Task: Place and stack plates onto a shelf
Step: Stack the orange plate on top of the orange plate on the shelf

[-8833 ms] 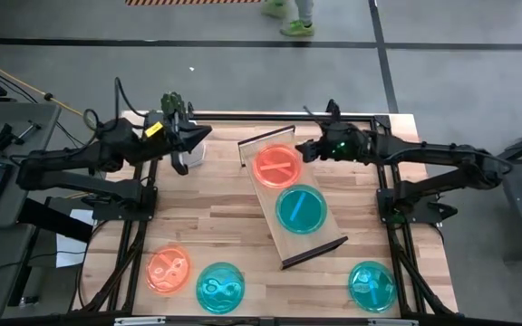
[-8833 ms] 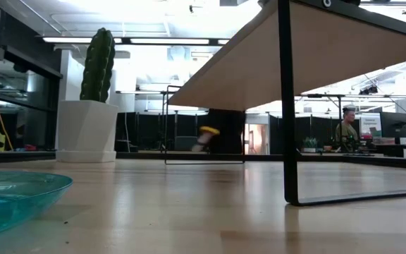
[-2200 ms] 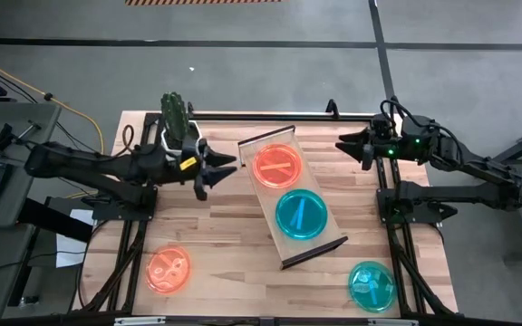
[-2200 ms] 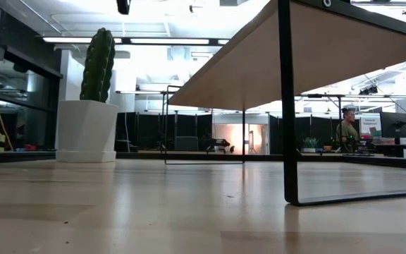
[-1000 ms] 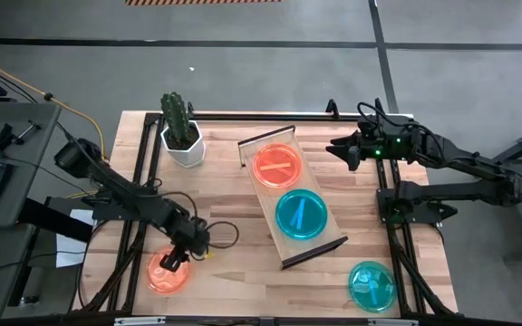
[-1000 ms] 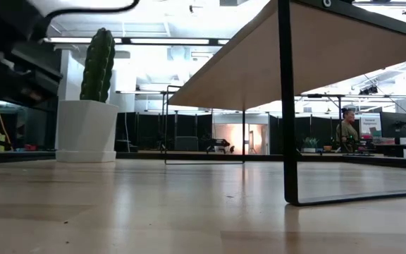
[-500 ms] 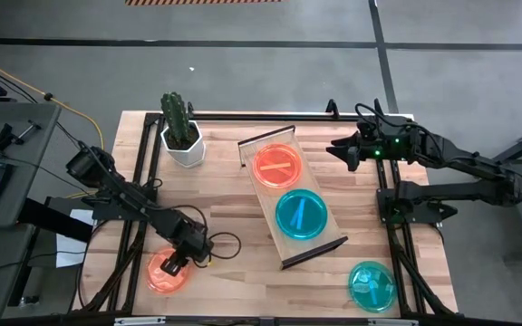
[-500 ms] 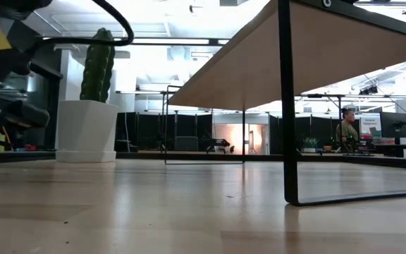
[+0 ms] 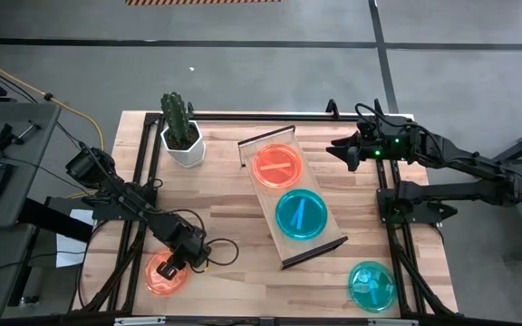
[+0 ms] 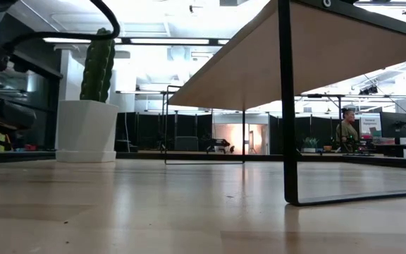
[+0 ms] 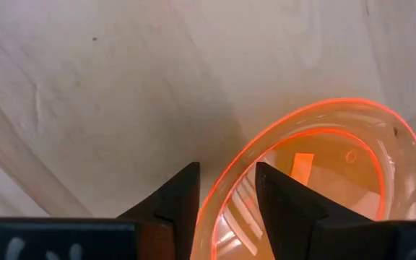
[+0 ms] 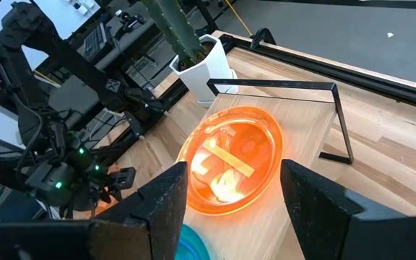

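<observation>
Tabletop (image 9: 234,208): left pincer (image 11: 227,189) straddling orange plate (image 11: 338,173) rim.

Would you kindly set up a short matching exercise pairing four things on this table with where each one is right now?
Things:
1. left gripper
2. right gripper
3. cactus
4. loose teal plate

Places:
A. far left corner
B. near right corner
C. at the orange plate near the front left
D. beside the shelf's far end

Pairs: 1-C, 2-D, 3-A, 4-B
</observation>
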Controlling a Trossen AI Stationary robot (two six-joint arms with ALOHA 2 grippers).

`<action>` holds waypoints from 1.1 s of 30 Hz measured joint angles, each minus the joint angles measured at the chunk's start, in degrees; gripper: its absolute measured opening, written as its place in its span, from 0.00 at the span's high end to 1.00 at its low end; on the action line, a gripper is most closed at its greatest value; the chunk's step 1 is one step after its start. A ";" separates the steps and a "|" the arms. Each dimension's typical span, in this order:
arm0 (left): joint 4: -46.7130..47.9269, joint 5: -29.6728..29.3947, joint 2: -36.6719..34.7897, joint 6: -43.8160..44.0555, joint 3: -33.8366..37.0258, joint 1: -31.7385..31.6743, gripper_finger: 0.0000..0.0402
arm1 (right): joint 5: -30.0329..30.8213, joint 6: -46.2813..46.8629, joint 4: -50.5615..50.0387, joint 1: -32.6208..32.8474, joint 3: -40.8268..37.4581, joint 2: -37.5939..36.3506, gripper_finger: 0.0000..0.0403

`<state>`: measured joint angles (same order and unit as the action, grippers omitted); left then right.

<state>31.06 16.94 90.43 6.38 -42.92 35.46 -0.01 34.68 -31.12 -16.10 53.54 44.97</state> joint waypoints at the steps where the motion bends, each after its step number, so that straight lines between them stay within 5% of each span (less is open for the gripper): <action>1: -0.73 -0.01 -0.05 -0.41 0.34 0.01 0.71 | 0.00 0.00 -0.01 0.00 0.00 0.00 0.49; 13: -4.37 1.74 -0.55 -0.60 3.28 -2.69 0.97 | 0.04 0.02 -0.03 0.00 0.00 0.00 0.49; 20: -3.69 5.35 -1.56 -0.34 3.24 -8.52 1.00 | 0.04 0.44 -0.03 0.01 0.00 0.00 0.49; 33: 3.14 5.60 -24.18 12.72 2.64 -24.08 1.00 | 0.03 -0.15 -0.61 0.02 0.00 0.00 0.49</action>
<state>34.20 22.54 66.25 19.09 -40.27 11.37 0.02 34.52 -31.74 -16.08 53.54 44.97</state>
